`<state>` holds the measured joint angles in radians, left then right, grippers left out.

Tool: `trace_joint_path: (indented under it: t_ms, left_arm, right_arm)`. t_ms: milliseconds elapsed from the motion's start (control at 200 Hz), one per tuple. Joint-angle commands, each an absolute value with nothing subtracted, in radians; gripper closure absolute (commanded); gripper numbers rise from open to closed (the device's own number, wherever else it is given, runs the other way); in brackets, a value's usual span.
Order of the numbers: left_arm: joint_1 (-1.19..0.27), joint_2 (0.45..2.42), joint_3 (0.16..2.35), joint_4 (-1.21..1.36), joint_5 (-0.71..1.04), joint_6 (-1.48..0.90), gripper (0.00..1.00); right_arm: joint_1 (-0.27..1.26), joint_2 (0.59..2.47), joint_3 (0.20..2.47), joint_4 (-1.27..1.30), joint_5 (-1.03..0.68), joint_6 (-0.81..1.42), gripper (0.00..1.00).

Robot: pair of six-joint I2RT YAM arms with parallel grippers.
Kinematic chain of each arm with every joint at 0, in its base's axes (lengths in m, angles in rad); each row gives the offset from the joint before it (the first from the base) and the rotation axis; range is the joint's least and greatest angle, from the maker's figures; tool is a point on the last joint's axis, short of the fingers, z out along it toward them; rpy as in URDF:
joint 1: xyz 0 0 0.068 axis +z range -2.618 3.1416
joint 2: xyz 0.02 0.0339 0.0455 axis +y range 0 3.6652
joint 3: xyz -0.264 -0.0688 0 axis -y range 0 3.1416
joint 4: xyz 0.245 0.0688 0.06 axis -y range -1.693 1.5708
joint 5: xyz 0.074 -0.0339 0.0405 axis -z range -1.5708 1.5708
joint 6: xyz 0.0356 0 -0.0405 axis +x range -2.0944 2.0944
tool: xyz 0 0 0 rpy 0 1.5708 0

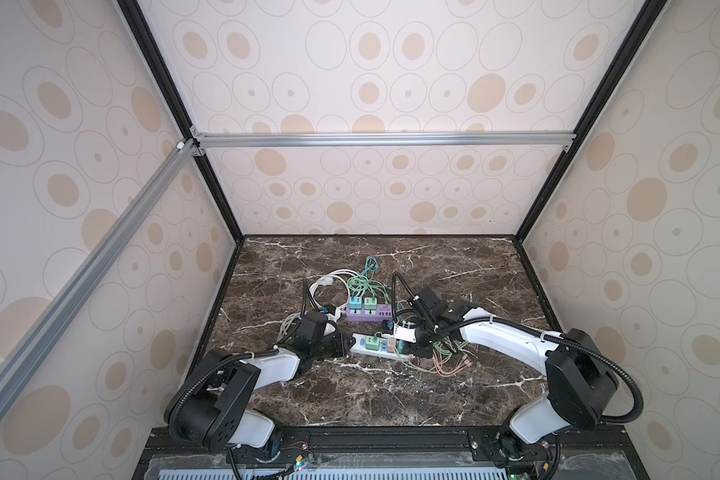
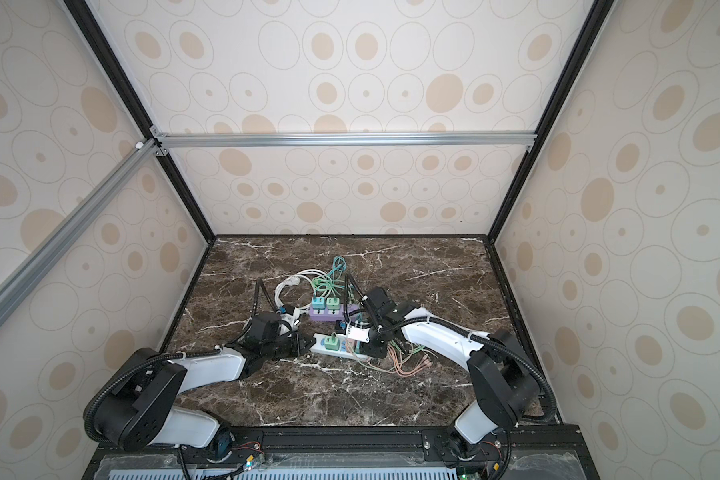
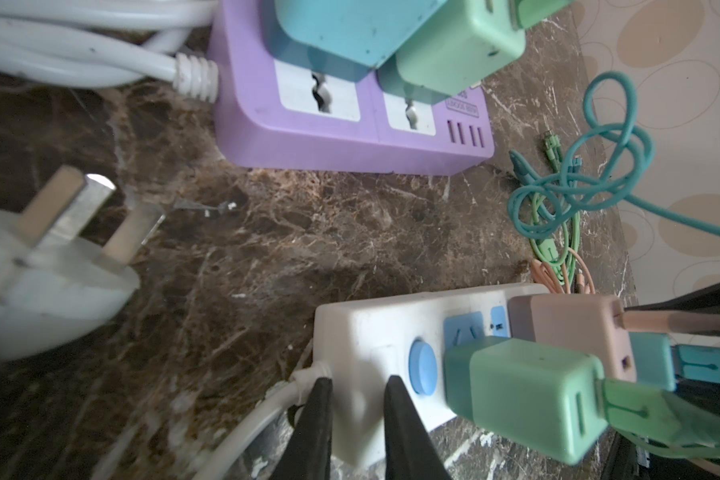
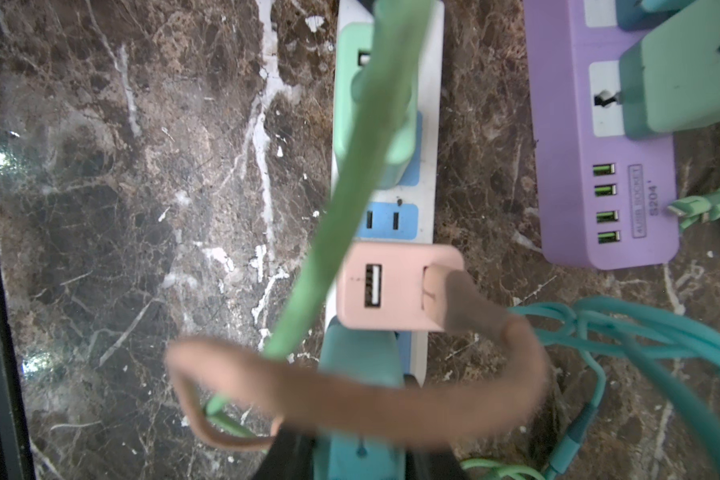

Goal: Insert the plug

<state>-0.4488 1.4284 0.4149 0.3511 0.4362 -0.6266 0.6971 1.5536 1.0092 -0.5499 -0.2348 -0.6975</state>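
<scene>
My right gripper [image 4: 360, 457] is shut on a teal plug [image 4: 358, 357] at the far end of the white power strip [image 4: 427, 199], right beside a pink charger [image 4: 391, 286]. The plug's prongs are hidden, so I cannot tell how deep it sits. My left gripper [image 3: 360, 415] is shut on the cord end of the white power strip [image 3: 391, 328], next to its blue button. In both top views the left gripper [image 1: 348, 345] and the right gripper [image 1: 404, 347] stand at opposite ends of the strip [image 1: 358, 350].
A green charger [image 3: 528, 399] sits in the white strip. A purple strip [image 3: 329, 137] with teal and green chargers lies just behind. A loose white three-prong plug [image 3: 46, 291] rests nearby. Tangled pink, green and teal cables [image 1: 445, 357] lie around the right arm.
</scene>
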Motion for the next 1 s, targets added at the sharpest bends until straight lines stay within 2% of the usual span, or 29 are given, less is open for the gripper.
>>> trace_joint_path:
  t_ms: [0,995]
  left_arm:
    - [-0.443,1.447,0.428,0.288,0.424,-0.597,0.78]
    - [-0.419,1.394,0.408,0.288,0.413,-0.601,0.79]
  right_arm:
    - [0.704,1.559,0.984,-0.592,-0.199,-0.719,0.85]
    - [0.706,1.659,0.963,-0.579,-0.137,-0.708,0.85]
